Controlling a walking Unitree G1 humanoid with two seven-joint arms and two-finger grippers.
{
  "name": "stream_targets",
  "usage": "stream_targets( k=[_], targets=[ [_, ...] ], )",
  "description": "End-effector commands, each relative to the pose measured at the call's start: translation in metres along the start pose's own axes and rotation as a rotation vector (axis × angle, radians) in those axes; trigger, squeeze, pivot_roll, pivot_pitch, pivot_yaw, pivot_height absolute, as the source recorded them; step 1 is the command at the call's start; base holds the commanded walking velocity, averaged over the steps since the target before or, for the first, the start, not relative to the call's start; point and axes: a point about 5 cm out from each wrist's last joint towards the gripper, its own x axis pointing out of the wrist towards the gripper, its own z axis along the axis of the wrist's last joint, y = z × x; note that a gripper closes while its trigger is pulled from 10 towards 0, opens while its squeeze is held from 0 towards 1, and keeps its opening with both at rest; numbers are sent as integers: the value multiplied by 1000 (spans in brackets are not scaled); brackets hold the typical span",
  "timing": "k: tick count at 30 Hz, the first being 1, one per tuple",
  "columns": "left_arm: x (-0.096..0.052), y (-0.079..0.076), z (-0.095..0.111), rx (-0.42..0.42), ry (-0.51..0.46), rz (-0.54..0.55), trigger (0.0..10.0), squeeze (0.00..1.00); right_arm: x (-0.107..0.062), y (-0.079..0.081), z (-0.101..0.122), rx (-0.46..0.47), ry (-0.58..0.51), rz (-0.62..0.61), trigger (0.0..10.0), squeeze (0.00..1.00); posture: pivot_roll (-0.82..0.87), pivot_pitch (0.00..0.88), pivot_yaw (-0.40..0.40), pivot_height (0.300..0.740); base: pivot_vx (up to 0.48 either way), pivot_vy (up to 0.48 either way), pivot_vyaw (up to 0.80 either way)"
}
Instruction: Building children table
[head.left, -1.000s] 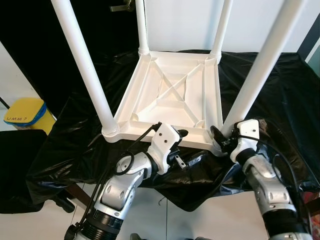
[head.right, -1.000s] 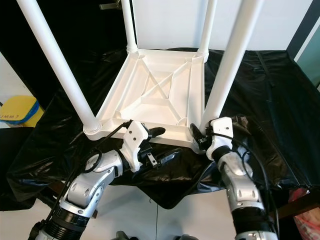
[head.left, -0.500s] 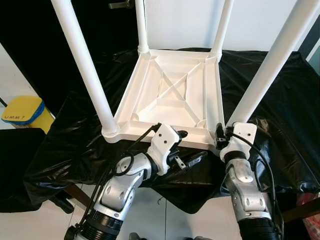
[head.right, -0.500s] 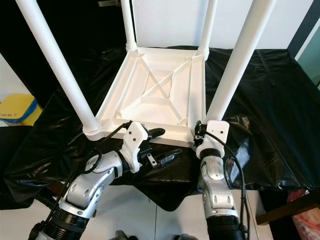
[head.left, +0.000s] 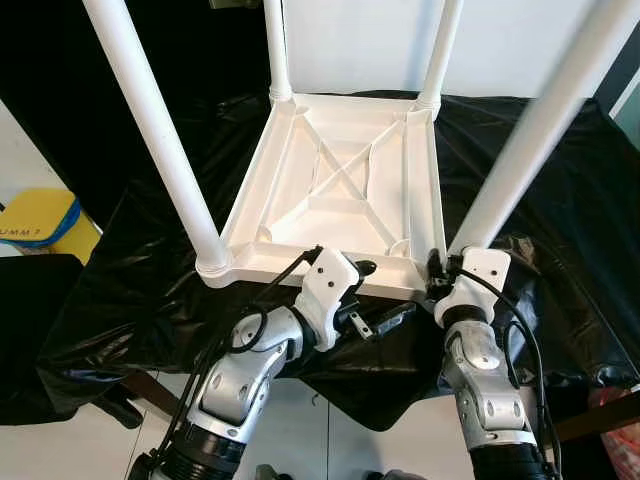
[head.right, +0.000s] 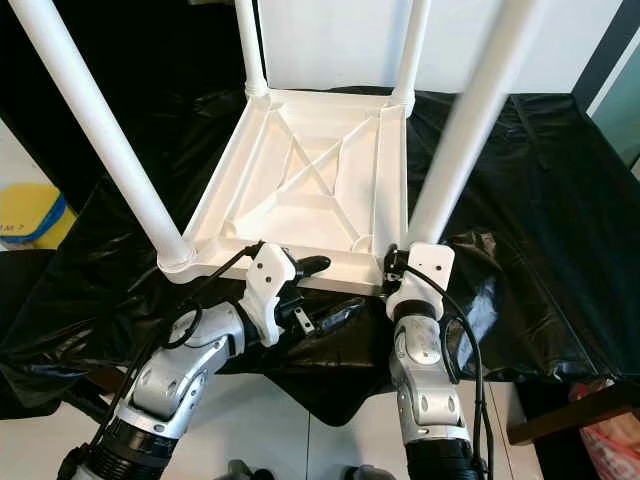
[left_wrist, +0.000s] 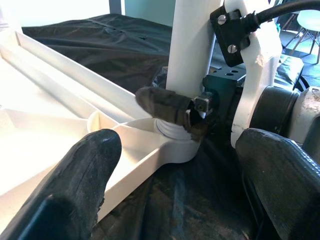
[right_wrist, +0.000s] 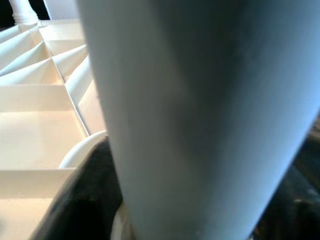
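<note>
- The left gripper (head.left: 378, 295) has its fingers (left_wrist: 82, 170) spread apart, holding nothing; one finger lies over the near rim of the tabletop, the other hangs lower, in front of that rim, over the black sheet
- The right gripper (head.left: 436, 272) sits at the foot of the near right leg (head.left: 530, 130); one dark finger (left_wrist: 167, 107) lies against the base of that leg where it enters the corner socket, and from the left wrist view the fingers look closed around the leg, though the far finger is hidden behind it
- In the right wrist view the near right leg (right_wrist: 185, 115) stands very close to the camera and blurred, with the ribbed underside of the tabletop beside it
- The children's table (head.left: 340, 190) lies upside down on the bench (head.left: 560, 200), which is draped in a black sheet (head.left: 130, 290); the table sits toward the near edge of the bench, its near rim just beside both grippers
- All four white legs stand up out of the corner sockets: the near left leg (head.left: 150, 130), the near right leg, and the two far legs (head.left: 272, 50) at the far corners
- The underside shows crossed stiffening ribs (head.left: 345, 180) in the middle
- A yellow and blue object (head.left: 35, 222) lies on the floor off the left edge of the bench
</note>
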Motion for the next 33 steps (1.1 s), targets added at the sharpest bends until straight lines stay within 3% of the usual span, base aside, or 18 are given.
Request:
stream_targets(
  k=[1,5,7,12,15,16,25,29,30,31,32,33],
  targets=[
    [-1,1,-1,-16,1,47,10000,0,-4,-3,-12,2,62,3,10000,1000,-89,118,7,740,0,0,0],
    [-1,1,-1,-16,0,48,10000,0,-3,-5,-7,1,26,46,10000,1000,-90,117,6,740,0,0,0],
    [0,2,0,-14,-1,49,10000,0,-4,-14,-3,10,-2,185,10000,1000,-91,115,7,740,0,0,0],
    [0,2,0,-13,0,49,10000,0,-5,-19,-2,4,-7,256,10000,1000,-94,113,10,740,0,0,0],
    [0,3,0,-11,1,44,10000,0,0,-28,-2,-36,8,412,10000,1000,-100,112,14,740,0,0,0],
    [0,3,0,-11,1,40,10000,0,1,-31,-1,-55,5,448,10000,0,-100,112,14,740,0,0,0],
    [2,3,1,-4,2,23,10000,0,21,-34,9,-166,7,717,10000,0,-101,101,22,740,0,0,0],
    [3,3,1,-3,0,23,10000,0,25,-33,9,-180,7,750,9922,0,-96,95,18,740,0,0,0],
    [3,3,1,-2,0,24,10000,0,25,-32,7,-182,12,756,3843,0,-91,93,15,740,0,0,0],
    [3,3,1,-2,0,24,10000,0,25,-32,7,-182,12,756,3843,0,-91,93,15,740,0,0,0],
    [3,3,1,-1,-1,25,10000,0,25,-32,5,-182,21,765,0,0,-88,91,12,740,0,0,0],
    [3,2,1,-1,-2,27,10000,0,24,-32,2,-178,33,766,0,0,-85,89,8,740,0,0,0]
  ],
)
